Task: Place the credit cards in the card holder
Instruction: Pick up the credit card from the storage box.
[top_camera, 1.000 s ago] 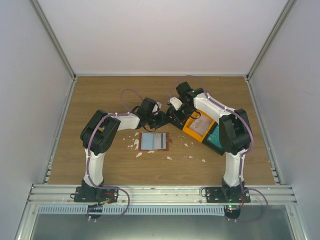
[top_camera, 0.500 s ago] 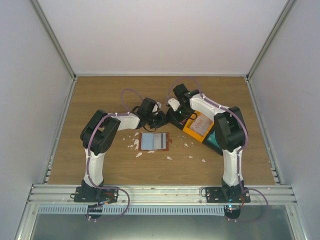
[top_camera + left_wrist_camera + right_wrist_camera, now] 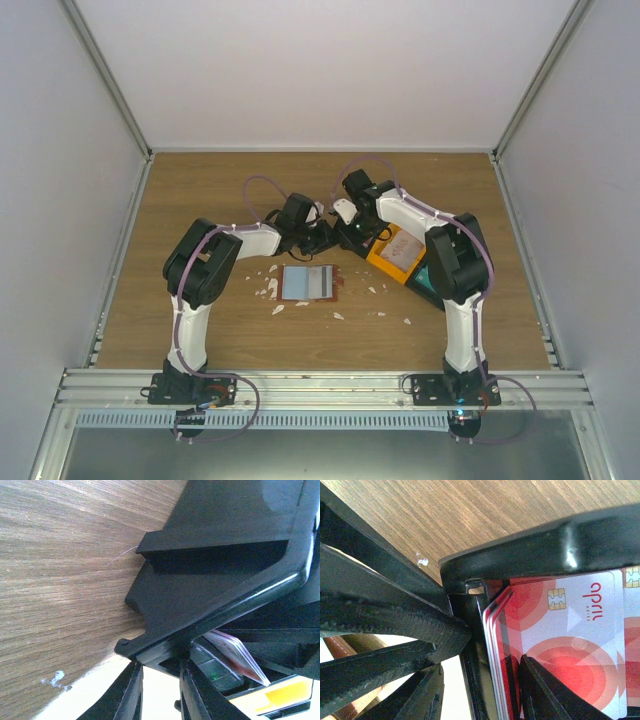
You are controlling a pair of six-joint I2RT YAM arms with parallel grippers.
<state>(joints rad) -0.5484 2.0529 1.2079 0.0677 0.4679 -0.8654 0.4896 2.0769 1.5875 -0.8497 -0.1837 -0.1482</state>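
Meeting at black bin [image 3: 600, 530], top-view centre: R fingers [image 3: 536, 695] spread astride bin wall & red-white credit cards [image 3: 560, 630]; L fingers [image 3: 127, 700] slightly parted, empty. Open card holder [image 3: 307, 283] lies on surface [image 3: 200, 190], lower left of bin.

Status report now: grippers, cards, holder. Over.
Left gripper slightly open, empty, at black bin. Right gripper open, one finger on red cards in bin. Holder open on table, scraps around.

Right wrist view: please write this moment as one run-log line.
right gripper open, astride black bin wall | credit cards stacked in bin | card holder lying open
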